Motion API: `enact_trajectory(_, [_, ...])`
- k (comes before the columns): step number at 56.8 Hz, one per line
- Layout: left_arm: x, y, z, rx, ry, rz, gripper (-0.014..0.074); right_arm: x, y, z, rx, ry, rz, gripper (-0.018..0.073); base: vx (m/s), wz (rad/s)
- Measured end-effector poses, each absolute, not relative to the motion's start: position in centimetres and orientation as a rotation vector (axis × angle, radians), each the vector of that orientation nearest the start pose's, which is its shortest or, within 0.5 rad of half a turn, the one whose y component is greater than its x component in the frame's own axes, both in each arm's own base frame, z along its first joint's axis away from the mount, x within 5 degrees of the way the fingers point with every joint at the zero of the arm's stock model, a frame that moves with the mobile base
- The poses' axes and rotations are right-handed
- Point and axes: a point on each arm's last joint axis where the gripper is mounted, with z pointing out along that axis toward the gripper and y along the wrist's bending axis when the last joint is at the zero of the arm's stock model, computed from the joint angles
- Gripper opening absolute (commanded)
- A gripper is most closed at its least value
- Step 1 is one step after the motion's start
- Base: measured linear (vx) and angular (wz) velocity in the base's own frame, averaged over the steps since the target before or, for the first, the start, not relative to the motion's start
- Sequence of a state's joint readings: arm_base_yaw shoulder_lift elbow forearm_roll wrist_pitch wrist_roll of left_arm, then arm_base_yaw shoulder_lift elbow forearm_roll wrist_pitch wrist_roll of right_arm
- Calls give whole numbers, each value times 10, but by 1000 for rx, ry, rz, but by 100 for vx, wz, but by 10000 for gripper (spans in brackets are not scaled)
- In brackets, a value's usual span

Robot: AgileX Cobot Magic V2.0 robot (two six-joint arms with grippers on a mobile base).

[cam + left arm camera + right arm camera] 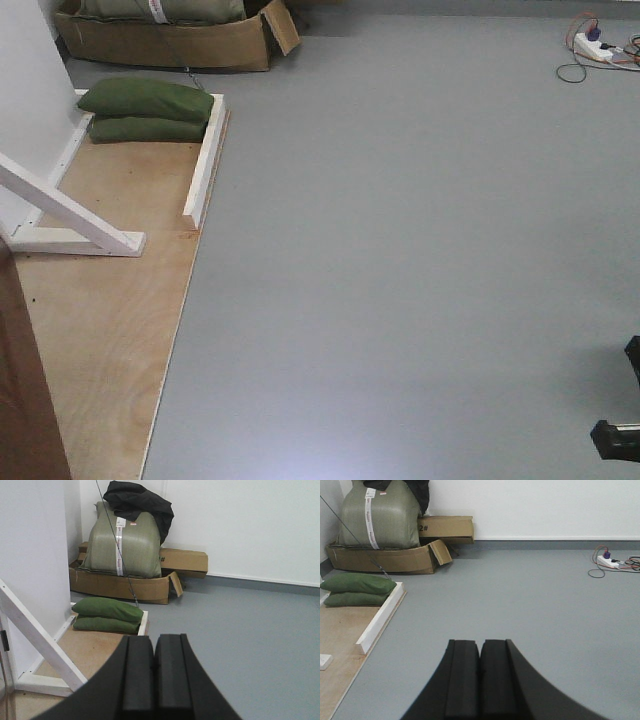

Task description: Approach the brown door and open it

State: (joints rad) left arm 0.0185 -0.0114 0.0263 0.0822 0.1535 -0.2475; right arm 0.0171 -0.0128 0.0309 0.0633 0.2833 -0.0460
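From where I stand, the job right now looks like driving rather than reaching. The wide grey vinyl floor [400, 250] straight ahead leads away from the goal. I'd say the base should swing to its own left, toward the pale plywood platform [110, 330]. It should come in slowly and square, so the wheels meet the board's edge cleanly and steer clear of the slanted white wooden brace [70, 215]. The tall reddish-brown wooden door [22, 400] shows only as a dark, plain strip in the lower-left corner of the front view, beside the platform. Its handle is out of sight. The black left gripper [154, 680] and black right gripper [480, 680] each have their pads pressed together with nothing between them. I'd judge one must spread before going for the handle.
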Motion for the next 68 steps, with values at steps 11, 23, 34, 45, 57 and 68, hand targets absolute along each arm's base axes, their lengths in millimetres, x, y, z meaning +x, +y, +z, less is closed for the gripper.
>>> enact_trajectory(11, [56, 2, 191, -161, 1645, -102, -3, 55, 3, 178, -15, 1784, 39, 0, 0, 0])
enact_trajectory(23, [50, 4, 202, -225, 1767, -96, -3, 55, 3, 178, -15, 1784, 39, 0, 0, 0])
enact_trajectory(34, [33, 3, 259, -329, 1678, -117, -3, 55, 3, 178, -15, 1784, 39, 0, 0, 0])
enact_trajectory(45, [33, 5, 330, -343, 1503, -87, -3, 55, 3, 178, -15, 1784, 39, 0, 0, 0])
enact_trajectory(57, [59, 11, 390, -308, 1357, -65, -3, 55, 3, 178, -15, 1784, 39, 0, 0, 0])
enact_trajectory(68, [86, 20, 432, -288, 1090, -57, -3, 55, 3, 178, -15, 1784, 39, 0, 0, 0])
